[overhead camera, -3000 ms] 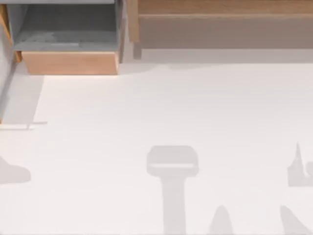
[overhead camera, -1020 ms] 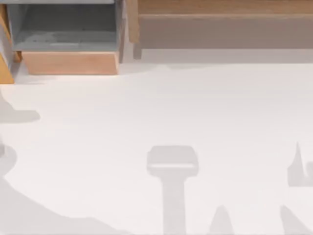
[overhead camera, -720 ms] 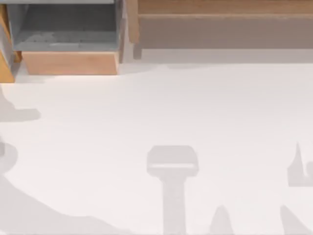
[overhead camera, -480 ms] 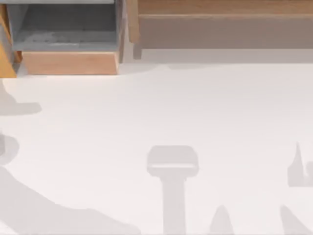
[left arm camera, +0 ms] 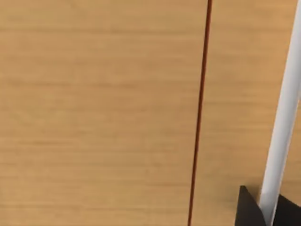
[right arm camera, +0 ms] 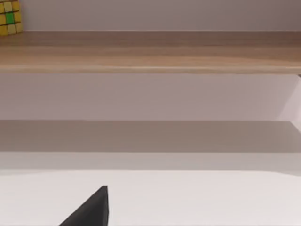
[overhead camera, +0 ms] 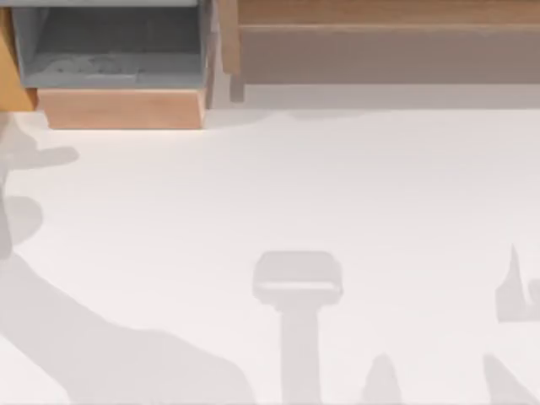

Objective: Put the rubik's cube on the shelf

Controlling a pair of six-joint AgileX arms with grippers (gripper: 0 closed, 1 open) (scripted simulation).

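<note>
Rubik's cube [right arm camera: 9, 18] sits on the shelf [right arm camera: 150, 52] top board's end. Neither gripper's grip can be told. Best retreat slowly, clear of that wooden box [overhead camera: 118, 108].

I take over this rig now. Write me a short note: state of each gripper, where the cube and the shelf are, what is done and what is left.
Left gripper: a dark tip shows in the left wrist view, close against a light wooden panel; jaws cannot be judged.
Right gripper: a dark tip shows in the right wrist view, low over the table, facing the shelf; jaws cannot be judged.
Rubik's cube: already on the shelf's top board, at the edge of the right wrist view.
Smaller wooden box: top view's upper left.
Done: the cube's placement looks complete.
Left: probably only parking the arms.
</note>
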